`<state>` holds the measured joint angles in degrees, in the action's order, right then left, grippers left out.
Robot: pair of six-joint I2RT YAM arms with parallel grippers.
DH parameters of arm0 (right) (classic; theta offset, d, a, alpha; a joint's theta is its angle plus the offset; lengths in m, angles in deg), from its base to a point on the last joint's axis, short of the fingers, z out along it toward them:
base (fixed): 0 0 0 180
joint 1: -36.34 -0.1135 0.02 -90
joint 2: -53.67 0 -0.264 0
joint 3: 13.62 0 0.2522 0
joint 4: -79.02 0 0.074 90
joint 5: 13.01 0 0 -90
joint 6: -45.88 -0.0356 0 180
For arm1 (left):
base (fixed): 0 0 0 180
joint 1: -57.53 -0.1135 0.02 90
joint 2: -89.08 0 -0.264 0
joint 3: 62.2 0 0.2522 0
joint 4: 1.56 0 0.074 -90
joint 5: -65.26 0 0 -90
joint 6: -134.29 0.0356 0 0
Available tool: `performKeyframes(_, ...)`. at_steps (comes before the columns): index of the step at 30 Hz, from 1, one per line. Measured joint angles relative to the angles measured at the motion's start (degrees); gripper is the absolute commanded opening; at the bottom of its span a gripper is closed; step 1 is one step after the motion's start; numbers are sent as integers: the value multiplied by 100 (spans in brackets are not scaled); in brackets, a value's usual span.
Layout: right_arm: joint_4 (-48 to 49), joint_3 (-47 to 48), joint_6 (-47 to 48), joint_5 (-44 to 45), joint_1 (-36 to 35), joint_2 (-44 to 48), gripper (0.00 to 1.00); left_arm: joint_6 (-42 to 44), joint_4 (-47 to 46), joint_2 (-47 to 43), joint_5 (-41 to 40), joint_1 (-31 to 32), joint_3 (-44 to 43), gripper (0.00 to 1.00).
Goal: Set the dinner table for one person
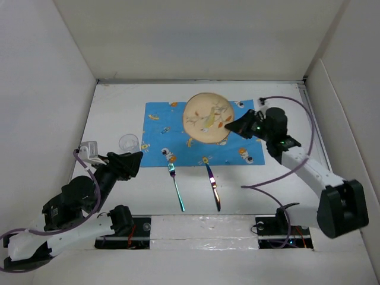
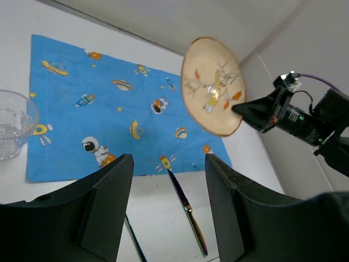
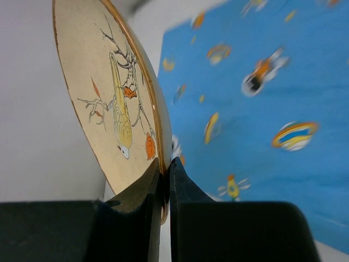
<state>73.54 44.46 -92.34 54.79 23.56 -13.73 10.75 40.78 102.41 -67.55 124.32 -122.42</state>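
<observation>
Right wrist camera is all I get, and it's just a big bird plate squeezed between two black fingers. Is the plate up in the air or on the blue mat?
Observer: Up in the air, it looks like. The left wrist view shows the plate tilted above the placemat, with the right gripper holding its edge.
Operator: Is there a fork?
Observer: Yes, a fork lies on the dinner table by the mat's near edge, and a knife lies to its right.
Operator: What's the other arm doing?
Observer: The left gripper is open and empty, raised high above the table.
</observation>
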Motion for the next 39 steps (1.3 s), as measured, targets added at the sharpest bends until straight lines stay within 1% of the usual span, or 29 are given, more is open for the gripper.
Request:
performKeyframes(2, 131, 125, 42, -278, -470, -601, 0, -85, 85, 0, -144, 0, 0, 51)
performKeyframes(4, 293, 164, 46, -481, -721, -1084, 0, -160, 170, 2, -275, 0, 0, 51)
performKeyframes(9, 584, 350, 24, -636, -713, -2076, 0, -282, 306, 83, -531, 0, -2, 51)
performKeyframes(15, 376, 1436, 385, -765, -629, -3274, 0, -337, 428, 321, -678, 0, -2, 51)
performKeyframes(18, 341, 1670, 527, -894, -625, -3545, 0, -356, 470, 376, -697, 0, -2, 51)
performKeyframes(22, 214, 1751, 664, -1023, -592, -3794, 0, -363, 490, 382, -719, 0, -2, 51)
performKeyframes(31, 59, 1764, 828, -1062, -415, -4194, 0, -361, 490, 415, -717, 0, -2, 51)
performKeyframes(39, -42, 2022, 903, -1064, -339, -4551, 0, -361, 494, 457, -708, 0, -2, 51)
